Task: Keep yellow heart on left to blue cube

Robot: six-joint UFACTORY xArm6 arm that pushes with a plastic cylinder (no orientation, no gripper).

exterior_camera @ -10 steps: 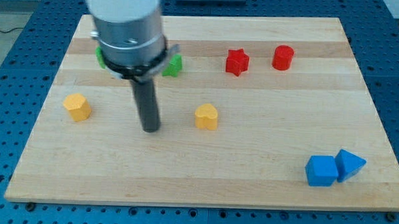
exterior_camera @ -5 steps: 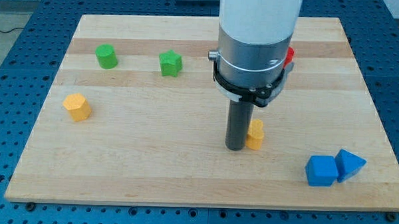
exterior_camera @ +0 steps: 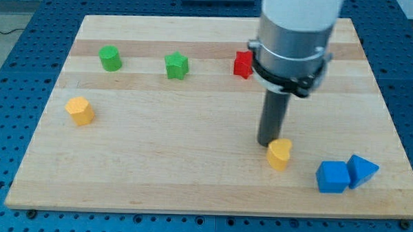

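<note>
The yellow heart (exterior_camera: 279, 154) lies on the wooden board (exterior_camera: 191, 164), toward the view's lower right. The blue cube (exterior_camera: 332, 177) sits to its right and slightly lower, with a gap between them. My tip (exterior_camera: 268, 143) rests just up and left of the yellow heart, touching or nearly touching it. The rod hangs from the large grey arm body (exterior_camera: 293, 36) at the view's top.
A blue triangular block (exterior_camera: 362, 170) touches the blue cube's right side. A yellow block (exterior_camera: 79, 110) lies at the left. A green cylinder (exterior_camera: 110, 58) and green star (exterior_camera: 176, 65) sit at the upper left. A red block (exterior_camera: 243, 63) is partly hidden by the arm.
My tip has swept from the board's left-centre to the right and down, pushing the yellow heart toward the blue cube. The other blocks have not moved.
</note>
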